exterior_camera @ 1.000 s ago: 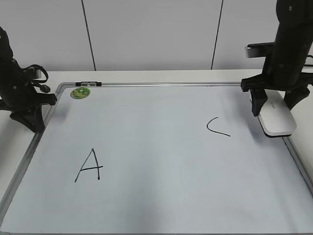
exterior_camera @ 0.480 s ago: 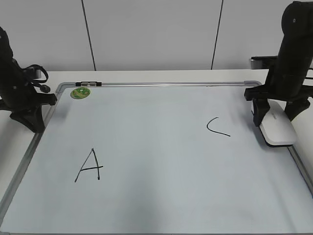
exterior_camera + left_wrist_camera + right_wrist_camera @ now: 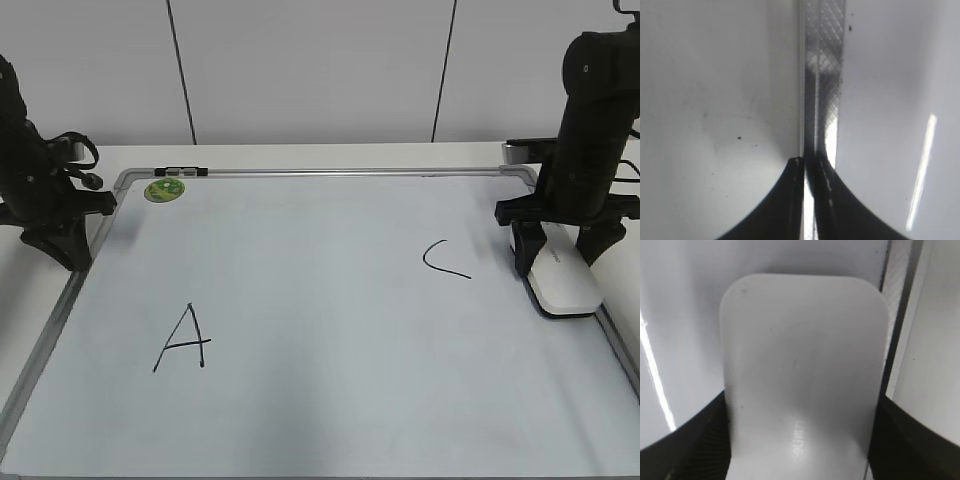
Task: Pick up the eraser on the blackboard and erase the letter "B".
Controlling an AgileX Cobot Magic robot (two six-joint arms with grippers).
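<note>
The white eraser [image 3: 566, 286] lies flat on the blackboard [image 3: 330, 290] at its right edge, just right of the letter "C" [image 3: 444, 258]. My right gripper [image 3: 557, 255] is shut on the eraser, one finger on each long side. In the right wrist view the eraser [image 3: 800, 365] fills the space between the fingers of the gripper [image 3: 800, 450]. No letter "B" shows on the board; only "A" [image 3: 183, 338] and "C" are there. My left gripper [image 3: 62, 245] is shut and empty over the board's left frame, which runs past it [image 3: 810, 165] in the left wrist view.
A round green magnet [image 3: 164, 190] sits at the board's far left corner beside a small black clip [image 3: 182, 172] on the top frame. The silver frame [image 3: 892, 315] runs right beside the eraser. A white wall stands behind the table.
My right gripper has come down and slightly forward with the eraser, from tilted above the board to flat on it by the right frame. The left arm has not moved.
</note>
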